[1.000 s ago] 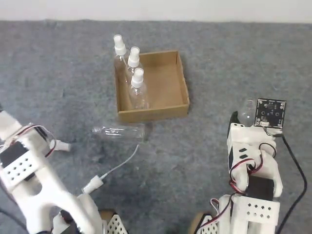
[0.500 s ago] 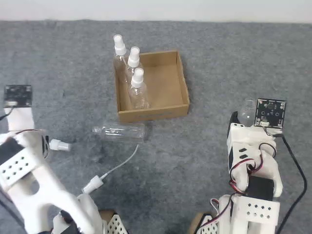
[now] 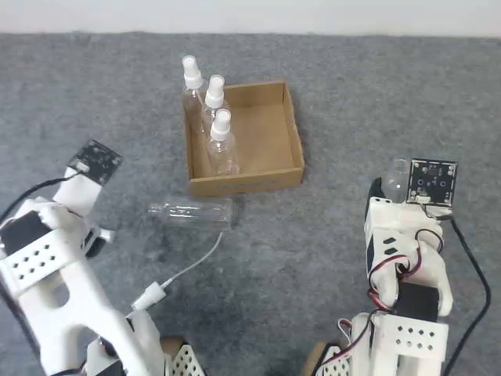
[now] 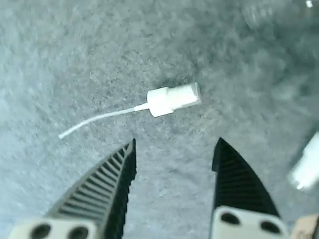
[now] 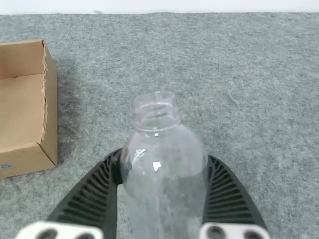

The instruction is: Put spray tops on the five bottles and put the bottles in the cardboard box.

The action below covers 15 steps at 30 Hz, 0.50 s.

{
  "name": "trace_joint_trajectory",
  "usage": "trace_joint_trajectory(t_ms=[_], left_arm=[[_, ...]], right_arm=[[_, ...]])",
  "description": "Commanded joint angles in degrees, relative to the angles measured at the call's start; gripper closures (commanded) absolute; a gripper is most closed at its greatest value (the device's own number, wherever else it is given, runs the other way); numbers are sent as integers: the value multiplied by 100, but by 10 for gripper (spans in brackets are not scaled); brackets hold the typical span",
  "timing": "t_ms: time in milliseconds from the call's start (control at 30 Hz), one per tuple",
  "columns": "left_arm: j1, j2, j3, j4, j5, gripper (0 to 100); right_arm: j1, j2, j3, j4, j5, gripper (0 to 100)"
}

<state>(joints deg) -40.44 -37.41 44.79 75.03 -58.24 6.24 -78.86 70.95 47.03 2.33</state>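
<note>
While the left claw (image 4: 174, 144) hangs released above the bench (image 4: 75, 55), a spray top (image 4: 172, 98) with its tube lies just beyond its fingertips. The right claw (image 5: 164, 158) is clenched around an uncapped bottle (image 5: 156, 112) whose neck points away from it. The cardboard box (image 5: 22, 99) sits ahead of that claw, toward the left arm.

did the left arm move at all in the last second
Yes. In the high view the left arm's wrist camera has swung rightward from the picture's left edge, toward the cardboard box, which has not shifted.
</note>
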Motion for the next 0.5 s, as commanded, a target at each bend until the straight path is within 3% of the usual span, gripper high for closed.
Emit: trace_joint_trajectory(t_ms=[0, 200, 467], left_arm=[[0, 18, -321, 26, -993, 768], [9, 158, -356, -70, -1855, 768], [0, 1442, -892, -273, -2163, 768]], right_arm=[[-57, -110, -70, -154, 132, 905], [-57, -110, -53, -154, 132, 905], [-207, -110, -35, -154, 132, 905]])
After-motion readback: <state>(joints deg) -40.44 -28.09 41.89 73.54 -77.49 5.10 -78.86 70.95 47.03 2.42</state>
